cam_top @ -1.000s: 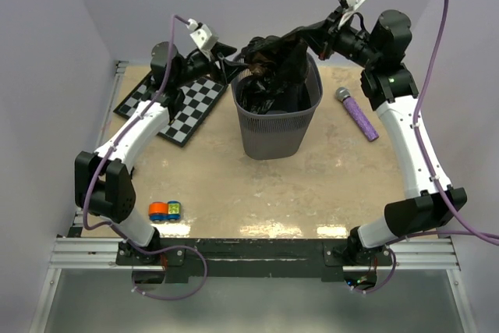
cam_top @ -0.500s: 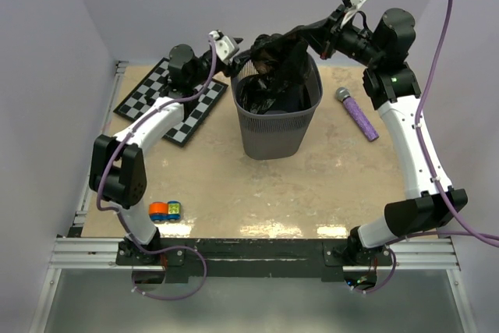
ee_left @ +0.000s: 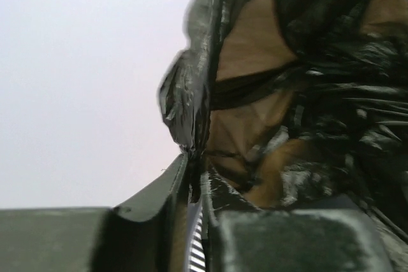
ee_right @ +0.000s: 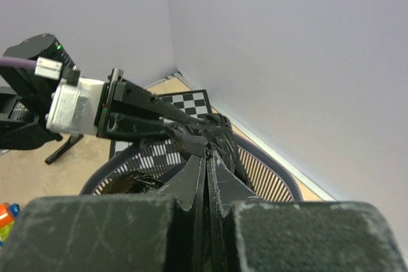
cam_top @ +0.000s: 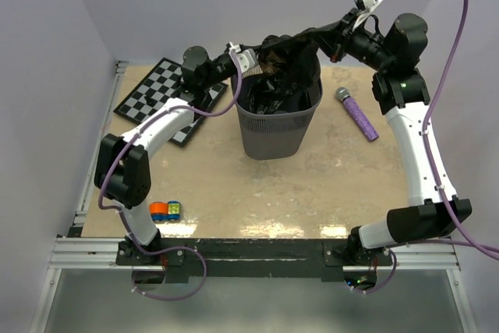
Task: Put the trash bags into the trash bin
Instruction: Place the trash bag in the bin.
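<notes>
The trash bag [cam_top: 287, 58] was a large sheet of thin, shiny black plastic. It hung bunched above the mouth of the trash bin [cam_top: 274, 132], and its lower part lay inside the bin. The left gripper [ee_left: 194, 183] stood over the left rim of the bin, its jaws pressed together on a thin edge of the film. The right gripper [ee_right: 207, 165] stood over the back right rim of the bin, its jaws also clenched on a fold of the same bag, so the sheet was held up between the two.

I judge that such a bag is very light and has no stiffness. It will crumple, catch air and follow any pull instead of dropping by itself. The surface looked slippery, so a single layer could slide out of the fingers, and the film could tear on the plastic rim. It seems better to take hold of a gathered fold or the thicker hem, not of one flat layer, and to push the bunch down inside the bin before letting go.
</notes>
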`<state>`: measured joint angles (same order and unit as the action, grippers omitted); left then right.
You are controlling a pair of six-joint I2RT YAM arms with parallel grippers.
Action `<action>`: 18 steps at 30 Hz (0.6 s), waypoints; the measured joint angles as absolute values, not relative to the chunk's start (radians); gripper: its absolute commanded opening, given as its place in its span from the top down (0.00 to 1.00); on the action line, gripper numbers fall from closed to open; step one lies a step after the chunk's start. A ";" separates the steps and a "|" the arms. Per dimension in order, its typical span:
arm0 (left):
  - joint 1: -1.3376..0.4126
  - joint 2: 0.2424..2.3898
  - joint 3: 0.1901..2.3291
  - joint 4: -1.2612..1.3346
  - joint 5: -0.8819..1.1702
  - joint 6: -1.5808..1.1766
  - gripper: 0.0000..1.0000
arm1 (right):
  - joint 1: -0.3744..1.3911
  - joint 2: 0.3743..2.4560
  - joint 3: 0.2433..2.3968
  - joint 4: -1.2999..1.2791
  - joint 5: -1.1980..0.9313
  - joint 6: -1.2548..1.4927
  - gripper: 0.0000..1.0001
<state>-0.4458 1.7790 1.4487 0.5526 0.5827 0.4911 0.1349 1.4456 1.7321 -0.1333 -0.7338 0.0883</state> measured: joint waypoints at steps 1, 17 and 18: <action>-0.445 1.785 1.467 0.543 0.575 0.493 1.00 | 0.132 1.442 1.727 -0.133 -0.737 0.090 1.00; -0.373 2.004 2.174 0.125 0.645 0.337 1.00 | -0.057 1.556 1.709 -0.123 -0.778 0.117 1.00; -0.373 2.038 2.217 0.110 0.643 0.325 1.00 | -0.057 1.568 1.708 -0.122 -0.778 0.117 1.00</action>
<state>-0.3729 2.0380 2.2173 0.1097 0.6434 0.3248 -0.0574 1.5677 1.7081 -0.1219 -0.7784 0.1169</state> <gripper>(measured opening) 0.010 0.008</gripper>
